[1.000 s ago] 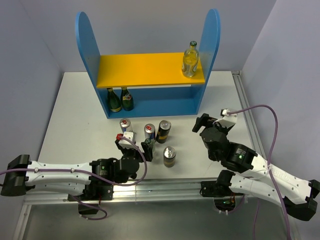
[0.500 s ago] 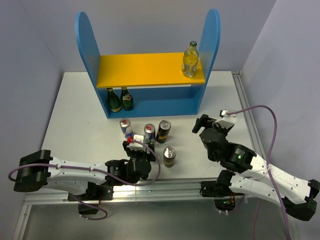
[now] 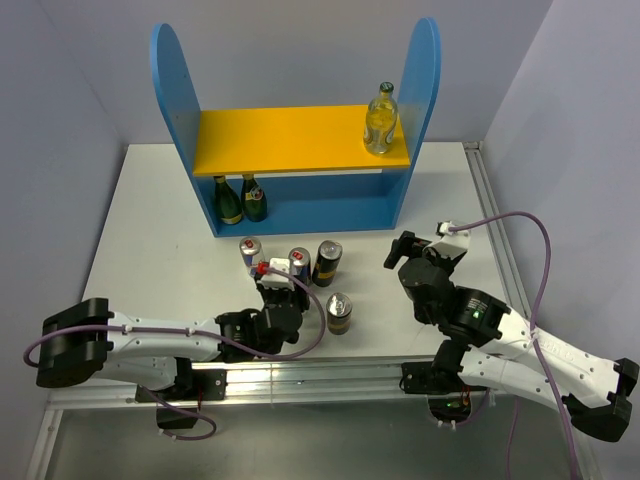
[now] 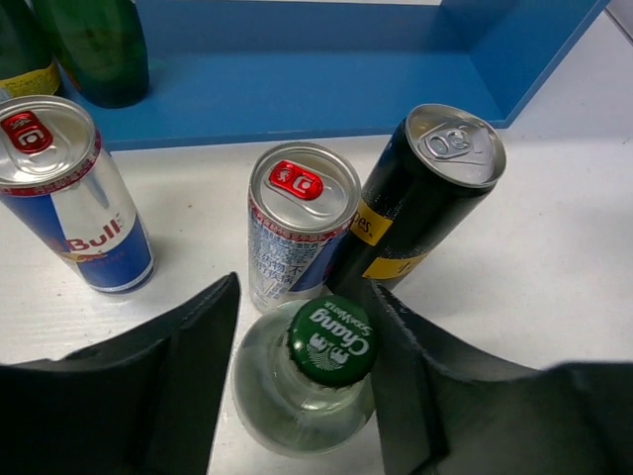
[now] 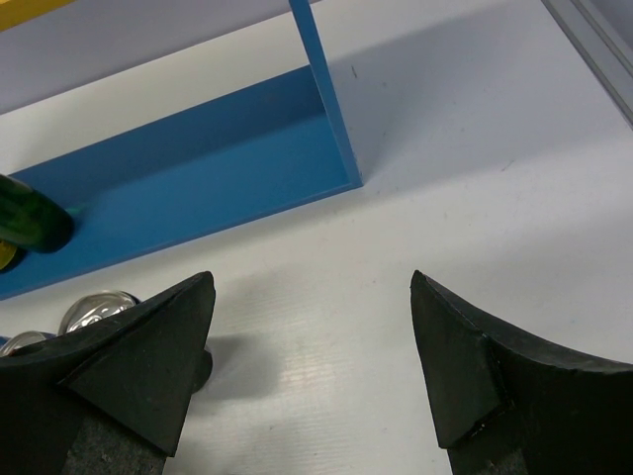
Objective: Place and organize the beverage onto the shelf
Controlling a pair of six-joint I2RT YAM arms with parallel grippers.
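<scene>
The blue shelf (image 3: 172,75) has a yellow upper board and a blue lower level (image 4: 297,89). One clear glass bottle (image 3: 380,118) stands on the yellow board at the right end. My left gripper (image 3: 280,284) is closing on the other clear bottle (image 4: 331,341), which has a green cap, upright just in front of the cans; the top view hides it. Two blue-and-silver cans (image 3: 250,252) (image 3: 299,263) and two black-and-gold cans (image 3: 328,262) (image 3: 339,312) stand on the table. My right gripper (image 3: 405,250) is open and empty over bare table (image 5: 312,336).
Two dark green bottles (image 3: 228,200) (image 3: 254,198) stand on the shelf's lower level at the left. Grey walls close in on both sides. A metal rail (image 3: 330,372) runs along the near table edge.
My left gripper has moved forward toward the shelf, up to the clear bottle by the cans. The right arm has barely moved.
</scene>
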